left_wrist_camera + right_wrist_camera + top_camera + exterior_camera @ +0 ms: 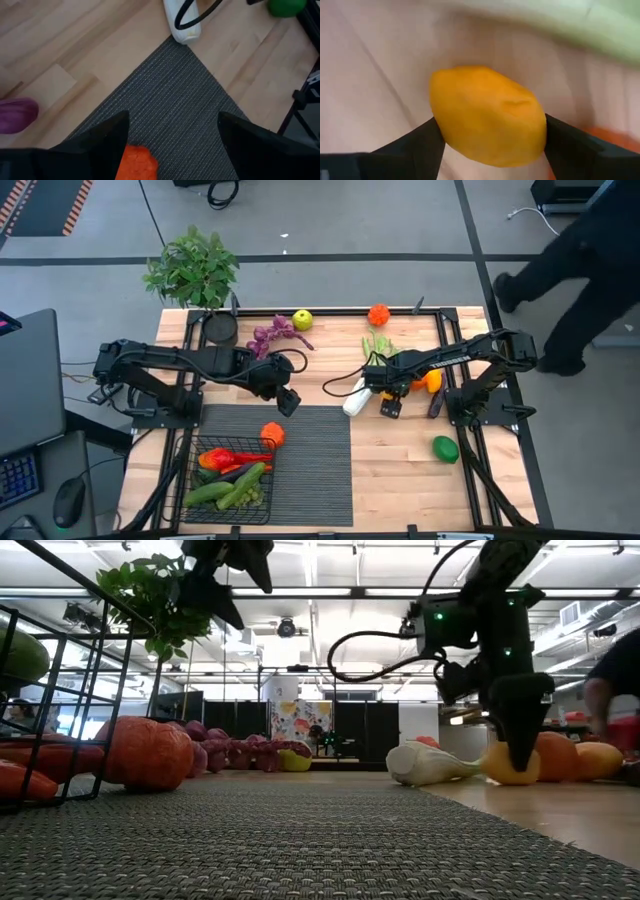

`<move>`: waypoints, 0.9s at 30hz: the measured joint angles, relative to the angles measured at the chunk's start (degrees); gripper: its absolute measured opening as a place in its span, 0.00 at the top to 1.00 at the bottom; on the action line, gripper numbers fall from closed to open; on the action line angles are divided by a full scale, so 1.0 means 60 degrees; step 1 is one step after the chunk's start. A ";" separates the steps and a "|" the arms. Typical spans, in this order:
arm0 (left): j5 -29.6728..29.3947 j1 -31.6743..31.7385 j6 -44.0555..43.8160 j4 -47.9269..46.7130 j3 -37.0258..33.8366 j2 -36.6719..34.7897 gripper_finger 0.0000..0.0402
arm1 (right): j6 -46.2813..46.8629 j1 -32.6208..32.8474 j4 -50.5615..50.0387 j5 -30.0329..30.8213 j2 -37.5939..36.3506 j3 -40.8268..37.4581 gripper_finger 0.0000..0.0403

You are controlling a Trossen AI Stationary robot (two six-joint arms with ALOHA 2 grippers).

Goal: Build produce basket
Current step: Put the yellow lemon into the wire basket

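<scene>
The black wire basket [192, 498] stands at the mat's near left and holds red peppers [228, 457] and cucumbers [232, 486]. An orange [272, 435] lies on the mat beside it. My left gripper [172, 130] hangs open above the mat, just beyond that orange [135, 162]. My right gripper [490, 137] points down at the table's right half, shut on a yellow lemon [487, 115]. A leek [360, 392] lies just left of it. Purple onions [272, 335] and a green apple [445, 448] rest on the wood. My right gripper pinches the lemon between its two fingers, one finger [427, 142] on each of two opposite sides [442, 125] at about mid-height. The fingers come from above, pointing down. In the low view the lemon [503, 766] sits on the table under them.
A dark ribbed mat [310, 470] covers the near middle of the table. A potted plant [195, 270] stands at the far left corner. More orange and yellow fruit [570, 758] lies right of my right gripper. A person [590, 270] stands beyond the table's right far corner.
</scene>
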 joint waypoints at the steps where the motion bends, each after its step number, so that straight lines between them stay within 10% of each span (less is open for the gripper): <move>1: 0.0000 0.0010 0.0000 -0.0007 0.0000 0.0000 0.23 | 0.0000 0.0003 -0.0309 -0.0191 0.0000 0.0049 0.28; 10: -0.0030 0.0015 0.0834 0.1614 0.0000 0.0000 0.23 | 0.1582 0.0022 -0.0975 -0.1783 -0.1052 0.1777 0.26; 27: -0.0654 0.0058 0.5328 0.4902 -0.0001 -0.0317 0.27 | 0.5635 0.0090 0.2850 -0.3634 -0.2185 0.3256 0.24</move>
